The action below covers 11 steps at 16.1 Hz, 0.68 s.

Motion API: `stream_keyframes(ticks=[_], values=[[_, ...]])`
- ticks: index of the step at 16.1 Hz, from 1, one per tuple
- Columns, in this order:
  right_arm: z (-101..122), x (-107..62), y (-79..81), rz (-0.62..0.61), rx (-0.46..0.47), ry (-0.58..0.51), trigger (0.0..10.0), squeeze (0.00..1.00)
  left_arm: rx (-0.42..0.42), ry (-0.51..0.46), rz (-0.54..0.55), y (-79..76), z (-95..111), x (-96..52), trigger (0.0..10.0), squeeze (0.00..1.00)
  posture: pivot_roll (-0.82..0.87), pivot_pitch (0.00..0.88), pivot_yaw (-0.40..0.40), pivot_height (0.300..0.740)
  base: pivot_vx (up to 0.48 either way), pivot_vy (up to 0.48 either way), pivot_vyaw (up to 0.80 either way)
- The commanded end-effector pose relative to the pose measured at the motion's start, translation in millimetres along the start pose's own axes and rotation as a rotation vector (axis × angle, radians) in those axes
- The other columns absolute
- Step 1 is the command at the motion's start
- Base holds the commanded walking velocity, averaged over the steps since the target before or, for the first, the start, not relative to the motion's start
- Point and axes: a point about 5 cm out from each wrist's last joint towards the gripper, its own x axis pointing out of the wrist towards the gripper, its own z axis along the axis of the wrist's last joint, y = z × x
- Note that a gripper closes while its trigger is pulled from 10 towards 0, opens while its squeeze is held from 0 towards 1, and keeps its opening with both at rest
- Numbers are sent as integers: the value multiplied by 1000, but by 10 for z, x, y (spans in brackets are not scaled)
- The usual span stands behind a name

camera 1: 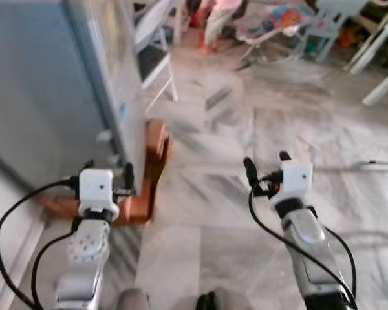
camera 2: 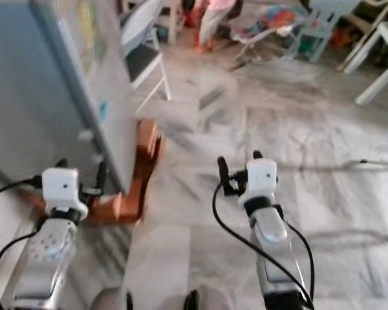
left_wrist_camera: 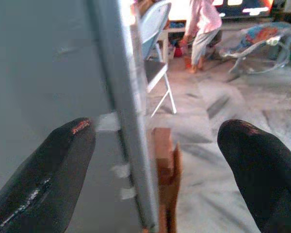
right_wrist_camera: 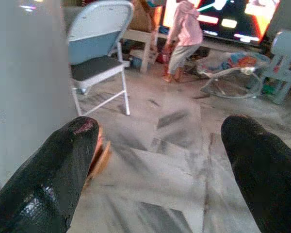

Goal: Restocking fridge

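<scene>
The grey fridge (camera 1: 45,90) stands at the left on a wooden base (camera 1: 152,174), and its door looks shut. My left gripper (camera 1: 108,171) is held open just in front of the fridge's near corner, empty; in the left wrist view the fridge's edge (left_wrist_camera: 121,116) runs between the black fingers (left_wrist_camera: 53,170). My right gripper (camera 1: 266,165) hangs open over the marble floor (camera 1: 233,129) to the right of the fridge, holding nothing. Its fingers (right_wrist_camera: 48,170) frame bare floor in the right wrist view.
A folding chair (right_wrist_camera: 94,53) stands just beyond the fridge. Further back a person in pink (right_wrist_camera: 182,36) stands before a bright screen (right_wrist_camera: 233,19), beside a baby bouncer (right_wrist_camera: 233,65). White furniture legs (camera 1: 381,87) are at the far right. A cable (camera 1: 375,165) lies on the floor.
</scene>
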Motion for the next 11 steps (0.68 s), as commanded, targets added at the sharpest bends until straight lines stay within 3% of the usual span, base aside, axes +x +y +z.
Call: stream_keyframes(ticks=[1,8,11], values=[[-21,-44,-94,-30,-13,14,10000,0,-17,-1,-28,-104,18,5,10000,0,109,115,-82,740,326,0,0],[-32,-49,-87,-28,-17,19,10000,0,-12,10,-16,-94,-8,-12,10000,0,112,120,-86,740,305,0,0],[-55,-82,-69,-27,3,26,10000,0,1,23,42,11,-51,-1,10000,0,111,118,-94,740,264,0,0]])
